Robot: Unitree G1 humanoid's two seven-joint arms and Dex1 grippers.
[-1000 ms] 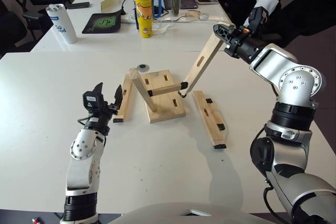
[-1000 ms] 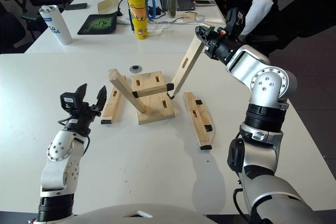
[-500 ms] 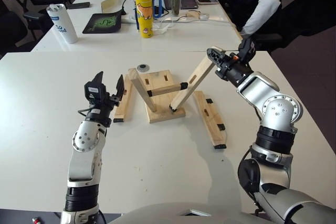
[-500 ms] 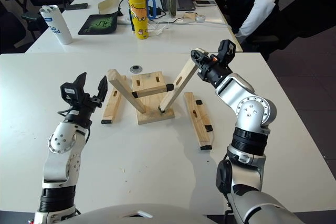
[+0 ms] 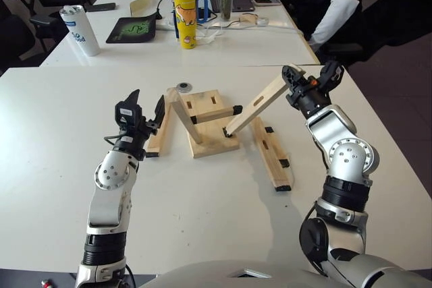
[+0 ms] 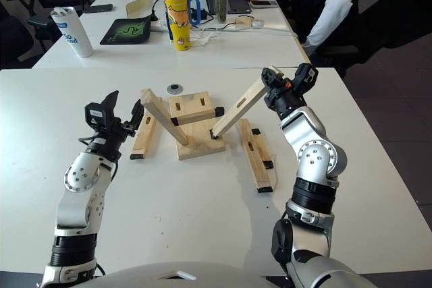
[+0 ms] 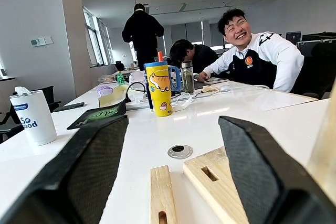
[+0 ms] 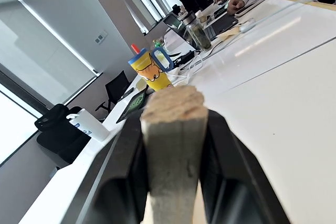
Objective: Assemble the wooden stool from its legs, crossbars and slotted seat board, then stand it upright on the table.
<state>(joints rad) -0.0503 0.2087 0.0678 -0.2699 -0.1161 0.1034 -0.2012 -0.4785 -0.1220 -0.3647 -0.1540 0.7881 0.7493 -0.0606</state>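
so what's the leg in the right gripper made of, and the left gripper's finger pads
Leg: pale, bare-looking wood, with grain and a rough sawn end showing. Pads: matte black with a fine woven-looking texture, probably rubber or foam.

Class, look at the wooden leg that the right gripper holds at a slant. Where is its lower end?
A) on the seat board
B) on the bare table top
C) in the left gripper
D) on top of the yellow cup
A: the leg, clamped at its top in the right gripper, slants down and its dark-tipped end meets the seat board near the board's right edge.
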